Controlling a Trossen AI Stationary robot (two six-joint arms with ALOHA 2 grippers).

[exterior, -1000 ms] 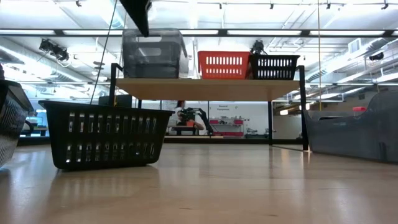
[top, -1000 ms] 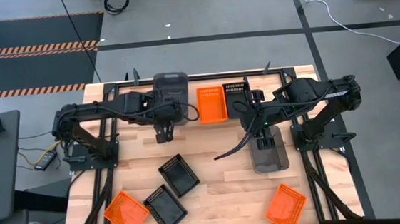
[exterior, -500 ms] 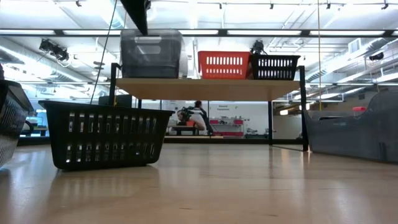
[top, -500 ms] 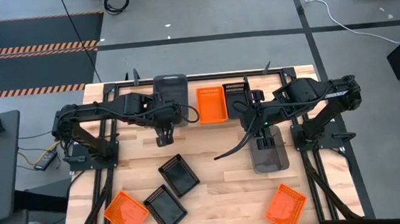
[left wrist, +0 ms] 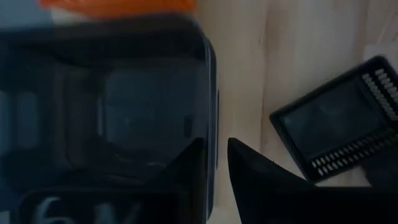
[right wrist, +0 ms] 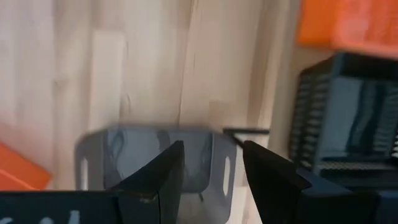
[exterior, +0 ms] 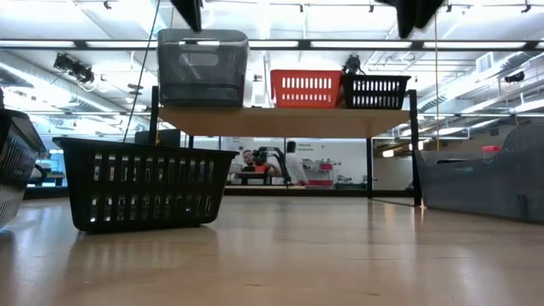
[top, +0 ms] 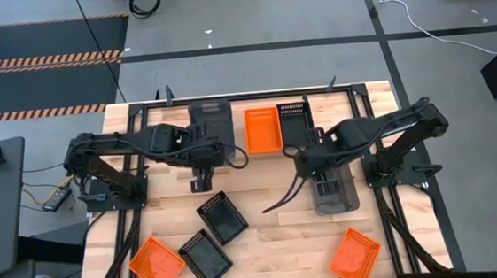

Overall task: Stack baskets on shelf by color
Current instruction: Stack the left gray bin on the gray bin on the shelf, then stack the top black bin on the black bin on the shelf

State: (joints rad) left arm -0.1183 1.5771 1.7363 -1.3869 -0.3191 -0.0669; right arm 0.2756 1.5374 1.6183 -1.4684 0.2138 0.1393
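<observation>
**Grey basket on the shelf, tools above**

On the wooden table [top: 265, 231] the shelf [exterior: 285, 120] carries, from nine to three o'clock, a grey basket [top: 210, 117], long axis twelve-to-six, an orange basket [top: 263, 129] and a black basket [top: 292, 118]. The left tool [top: 200, 184], fingers narrowly parted and empty, hangs at the grey basket's six o'clock. The right tool [top: 325, 186], open and empty, hovers over a second grey basket [top: 335, 196] on the table.

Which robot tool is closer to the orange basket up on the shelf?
The right tool looks slightly closer, though it's nearly even. It hangs over the grey basket on the table. The left tool hangs on the orange basket's other side, by the grey basket on the shelf.
</observation>
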